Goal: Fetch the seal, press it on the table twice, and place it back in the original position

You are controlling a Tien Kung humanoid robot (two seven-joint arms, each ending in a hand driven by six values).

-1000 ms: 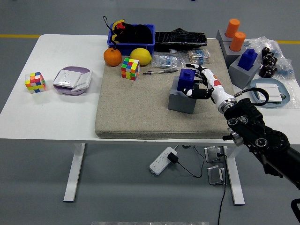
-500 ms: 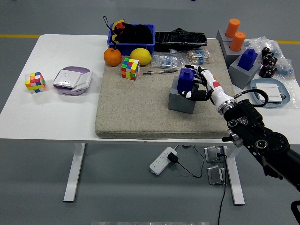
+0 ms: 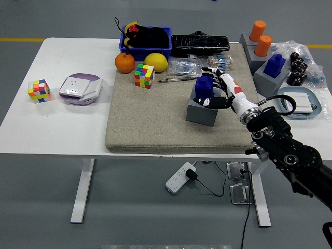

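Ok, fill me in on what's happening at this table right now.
The robot's right hand is closed around the blue seal, which sits in its grey holder on the beige mat. The seal looks only just raised, if at all, so the fetch is starting and no press is made yet. The left arm is out of view. Cubes, fruit and other seals lie untouched around it.

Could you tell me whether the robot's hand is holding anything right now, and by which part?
The right hand grips the blue seal by its sides, above the grey holder.
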